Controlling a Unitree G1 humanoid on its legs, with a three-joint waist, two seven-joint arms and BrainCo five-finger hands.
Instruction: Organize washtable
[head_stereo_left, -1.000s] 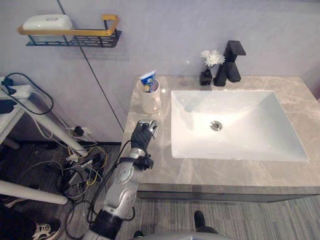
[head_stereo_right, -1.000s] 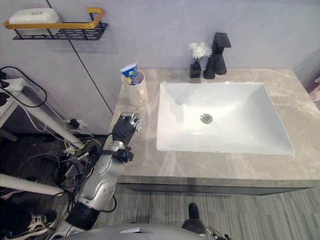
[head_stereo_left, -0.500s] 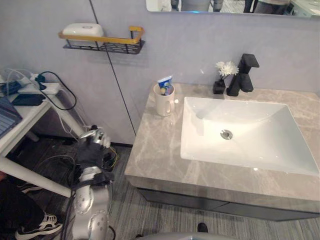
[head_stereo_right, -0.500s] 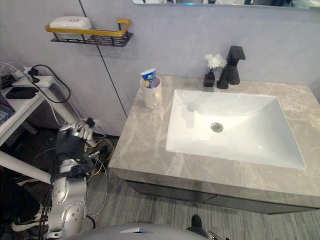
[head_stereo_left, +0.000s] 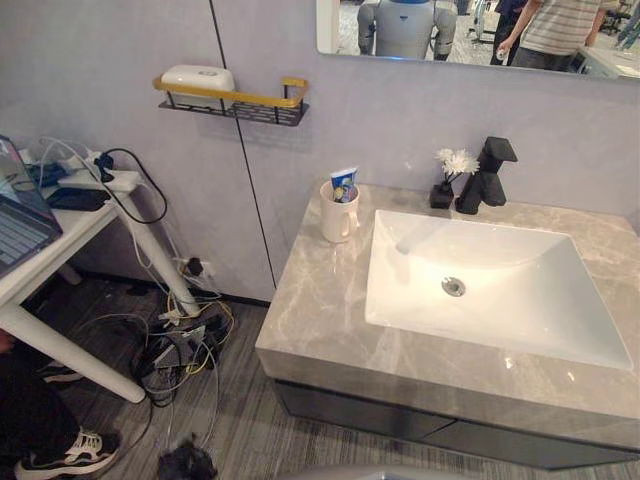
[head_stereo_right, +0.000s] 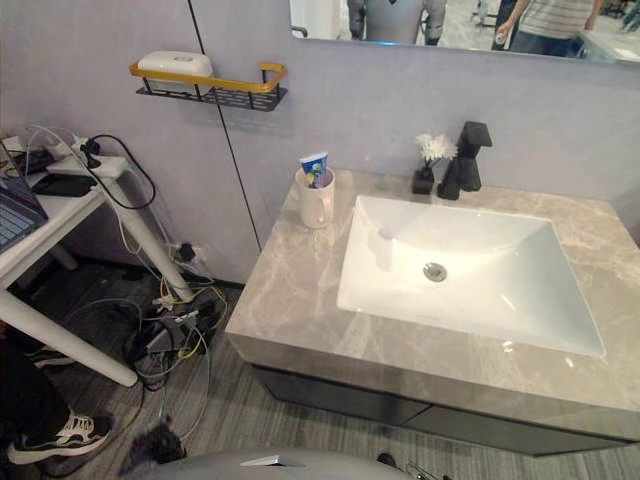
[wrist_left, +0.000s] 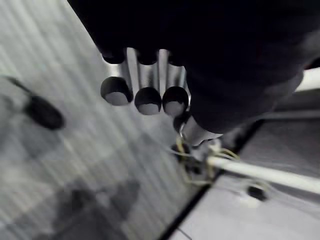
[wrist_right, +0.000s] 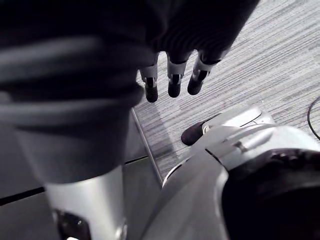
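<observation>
Caught both hands low and well clear of the worktop (head_stereo_left: 320, 310). Showed the left hand (wrist_left: 145, 80) hanging over the grey floor (wrist_left: 45, 60), fingers straight and close together, nothing held. Showed the right hand (wrist_right: 172, 75) likewise slack, fingers relaxed and empty.

Found the task's things far above and ahead of either hand. Pictured a white mug (head_stereo_left: 338, 212) upright on the worktop corner toward the left hand's side, a blue toothpaste tube (head_stereo_left: 343, 184) standing in it. Farther off, toward the right hand's side, framed a small black vase (head_stereo_left: 441, 193) of white flowers just beside the black faucet (head_stereo_left: 485, 175), behind the white sink (head_stereo_left: 500, 260). Spotted a white soap box (head_stereo_left: 197, 78) on the wall shelf (head_stereo_left: 240, 105), higher than all the rest and well apart from both hands. Saw nothing loose on the stone surface.

Judged the tidying finished or very nearly so, with no item waiting for a hand.

Made out coloured print on the tube, too small to read; found no other legible label or writing.
</observation>
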